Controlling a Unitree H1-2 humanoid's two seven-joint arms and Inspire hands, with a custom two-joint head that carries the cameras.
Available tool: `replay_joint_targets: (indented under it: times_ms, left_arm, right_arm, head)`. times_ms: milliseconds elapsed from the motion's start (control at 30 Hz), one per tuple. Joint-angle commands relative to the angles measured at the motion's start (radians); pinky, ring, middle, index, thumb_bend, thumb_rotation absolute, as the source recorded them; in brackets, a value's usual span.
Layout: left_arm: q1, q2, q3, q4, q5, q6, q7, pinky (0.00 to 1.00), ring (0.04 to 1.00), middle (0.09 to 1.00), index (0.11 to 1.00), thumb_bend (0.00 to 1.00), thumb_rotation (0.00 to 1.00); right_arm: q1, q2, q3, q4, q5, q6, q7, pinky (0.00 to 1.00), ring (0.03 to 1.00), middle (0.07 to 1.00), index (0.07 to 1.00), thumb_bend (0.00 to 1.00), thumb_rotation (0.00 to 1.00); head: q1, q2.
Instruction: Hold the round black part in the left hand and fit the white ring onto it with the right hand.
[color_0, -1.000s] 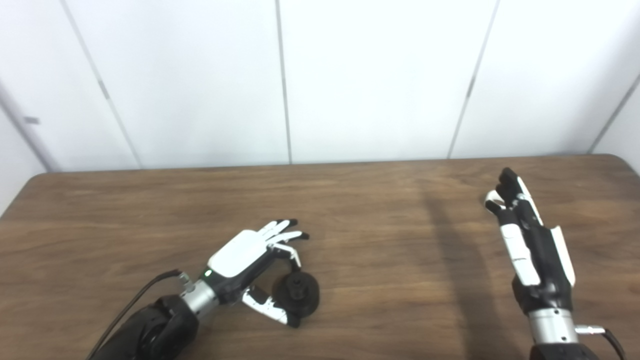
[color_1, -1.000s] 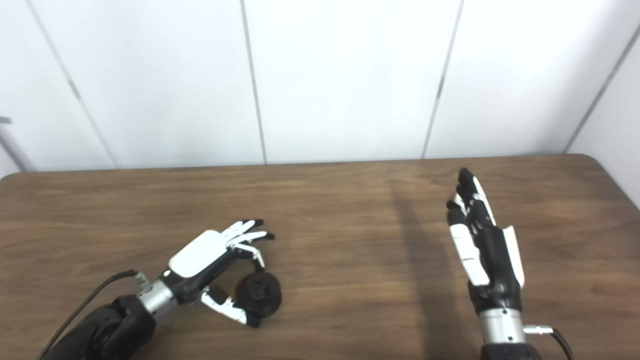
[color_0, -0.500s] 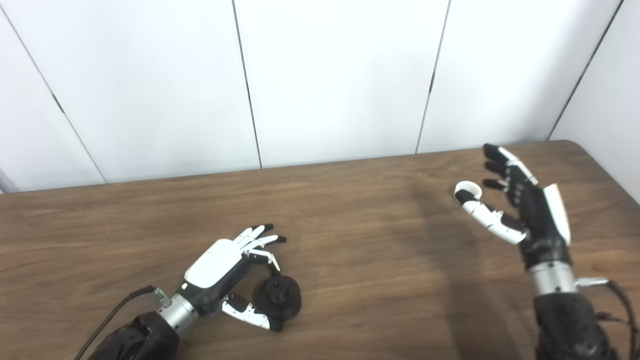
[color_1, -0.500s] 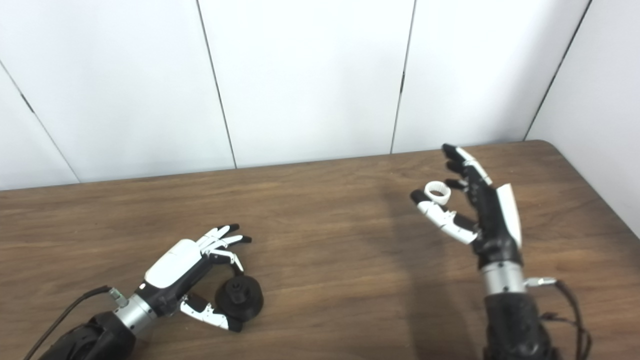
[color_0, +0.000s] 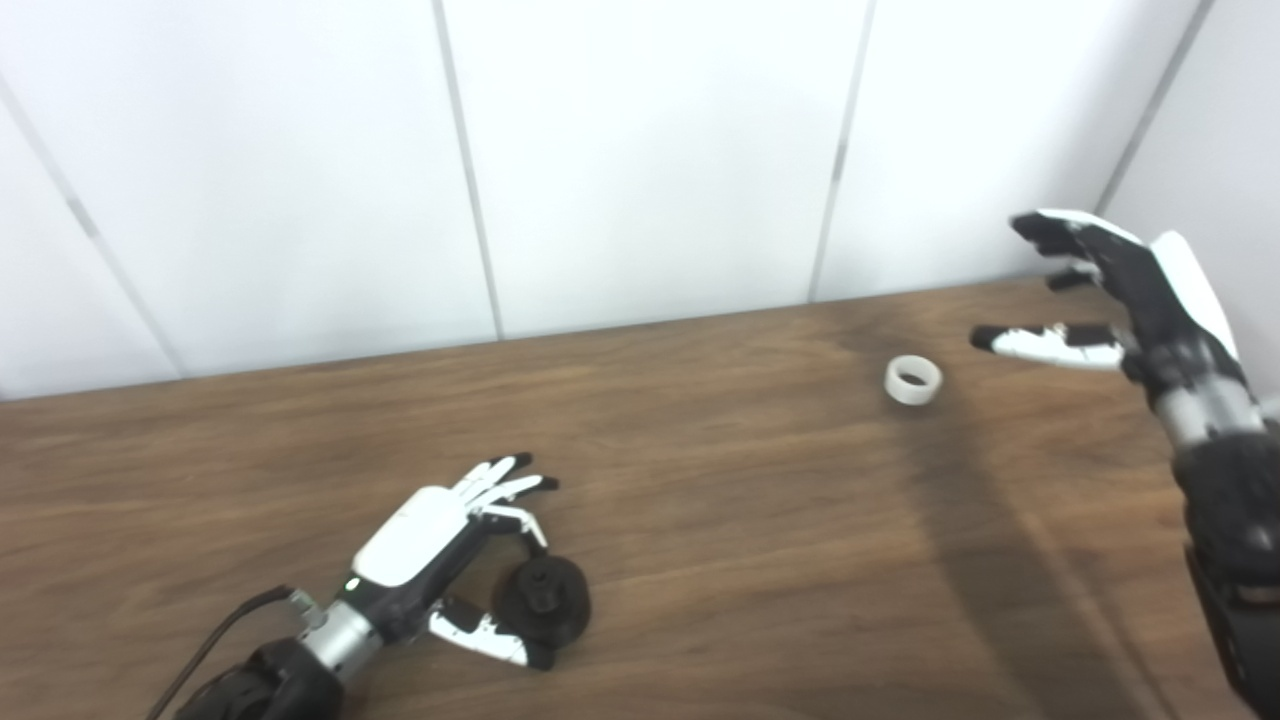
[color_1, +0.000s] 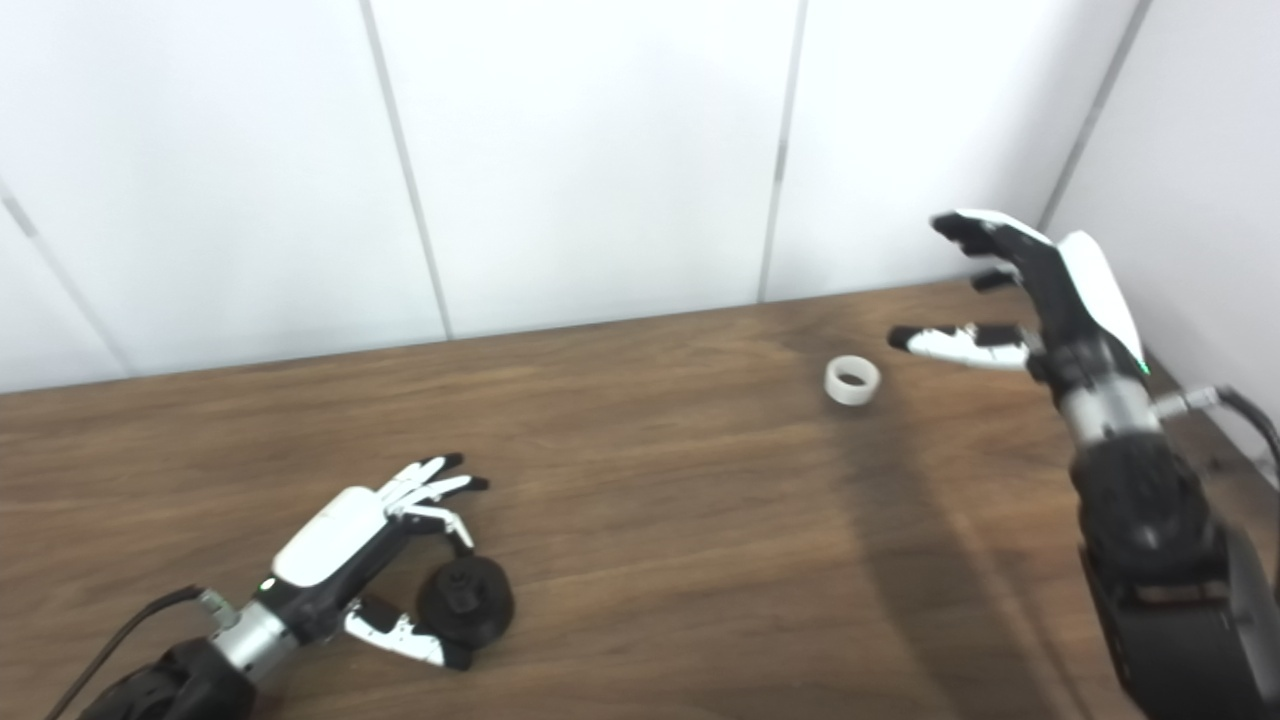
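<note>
Left hand (color_0: 425, 530): fingers curled loosely around black part (color_0: 545, 603) on table (color_0: 720, 520)
Right hand (color_0: 1120, 300): fingers spread, empty, near ring (color_0: 912, 381)

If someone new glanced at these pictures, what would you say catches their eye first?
Probably the small white ring lying alone on the brown table toward the far right, with the right robot hand raised open just beyond it. Next, near the front left, the left robot hand curls around the round black part, which rests on the table.
</note>
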Motion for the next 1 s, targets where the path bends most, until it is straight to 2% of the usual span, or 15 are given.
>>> replay_joint_targets:
  times_ms: [0, 100, 233, 333, 467, 633, 967]
  left_arm:
    - [0.006, 0.006, -0.040, 0.020, 0.021, -0.011, -0.038, 1.00, 1.000, 0.907, 0.482, 0.52, 0.06]
    - [0.007, 0.012, -0.046, 0.022, 0.017, -0.011, -0.029, 1.00, 1.000, 0.907, 0.482, 0.52, 0.06]
    - [0.007, 0.022, -0.059, 0.029, 0.015, -0.011, 0.001, 1.00, 1.000, 0.903, 0.481, 0.52, 0.06]
    - [0.008, 0.031, -0.067, 0.031, 0.011, -0.011, 0.012, 1.00, 1.000, 0.902, 0.482, 0.52, 0.06]
    - [0.009, 0.041, -0.073, 0.031, 0.001, -0.011, 0.009, 1.00, 1.000, 0.907, 0.482, 0.52, 0.06]
    - [0.008, 0.055, -0.095, 0.035, -0.013, -0.011, 0.031, 1.00, 1.000, 0.905, 0.482, 0.52, 0.06]
    - [0.004, 0.070, -0.130, 0.046, -0.035, -0.011, 0.064, 1.00, 1.000, 0.900, 0.482, 0.52, 0.06]
  right_arm:
    - [-0.069, -0.080, 0.031, 0.024, -0.052, -0.072, 0.016, 0.77, 0.850, 0.826, 0.748, 0.70, 0.17]
    - [-0.118, -0.139, 0.090, 0.083, -0.086, -0.101, 0.058, 0.82, 0.887, 0.834, 0.732, 0.76, 0.17]
    - [-0.181, -0.190, 0.166, 0.155, -0.128, -0.130, 0.115, 0.82, 0.916, 0.846, 0.698, 0.85, 0.14]
    - [-0.228, -0.212, 0.223, 0.232, -0.165, -0.200, 0.130, 0.81, 0.921, 0.841, 0.675, 0.90, 0.10]
    - [-0.283, -0.219, 0.309, 0.296, -0.251, -0.189, 0.189, 0.84, 0.957, 0.863, 0.682, 0.90, 0.12]
    - [-0.348, -0.221, 0.401, 0.387, -0.328, -0.246, 0.240, 0.91, 0.964, 0.870, 0.682, 0.95, 0.15]
    - [-0.471, -0.194, 0.496, 0.504, -0.440, -0.267, 0.314, 1.00, 1.000, 0.917, 0.695, 1.00, 0.22]
  head:
    - [-0.009, -0.002]
    - [-0.025, -0.007]
    - [-0.043, -0.013]
    - [-0.048, -0.015]
    - [-0.063, -0.021]
    - [-0.082, -0.025]
    - [-0.104, -0.036]
